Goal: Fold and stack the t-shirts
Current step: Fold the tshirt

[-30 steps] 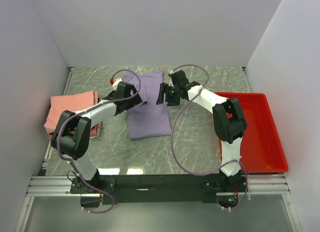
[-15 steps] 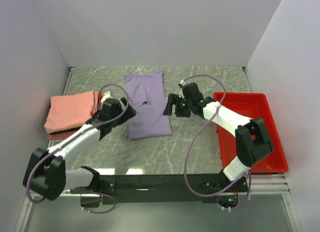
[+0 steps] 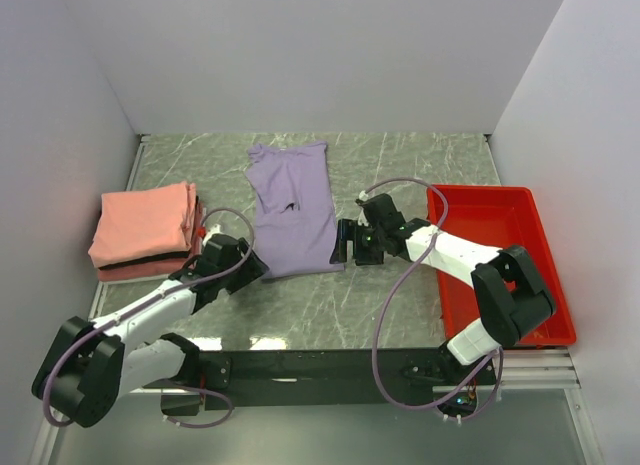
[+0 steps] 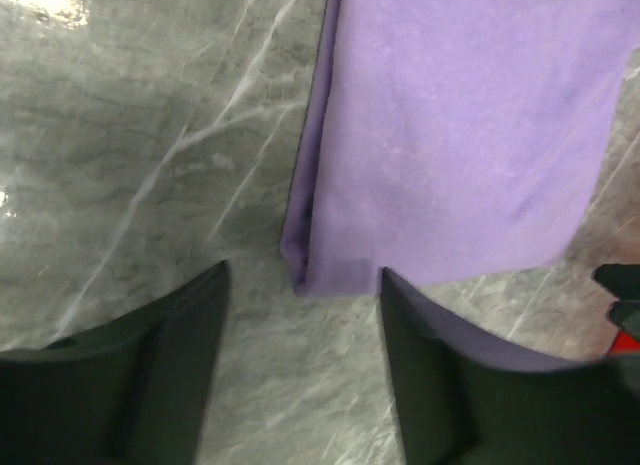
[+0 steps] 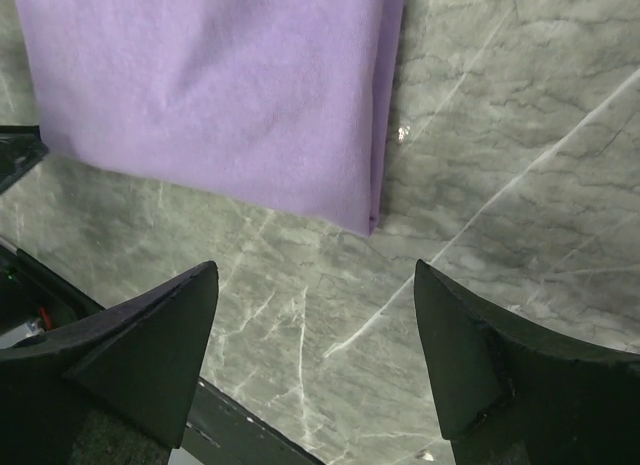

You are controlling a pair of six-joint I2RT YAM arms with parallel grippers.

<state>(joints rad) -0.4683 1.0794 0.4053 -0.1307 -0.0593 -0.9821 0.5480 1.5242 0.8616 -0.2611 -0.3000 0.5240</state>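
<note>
Folded tees point(image 3: 145, 225) are stacked; the lavender tee point(image 3: 292, 213), seemingly half-folded, is flanked by the left pincer point(image 3: 255, 269) and right pincer point(image 3: 344, 247), both spread.

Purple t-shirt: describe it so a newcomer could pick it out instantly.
On the grey marble table, look midway between the pink folded stack and the red tray. The purple t-shirt lies there flat, a long strip, the only lavender cloth.
</note>
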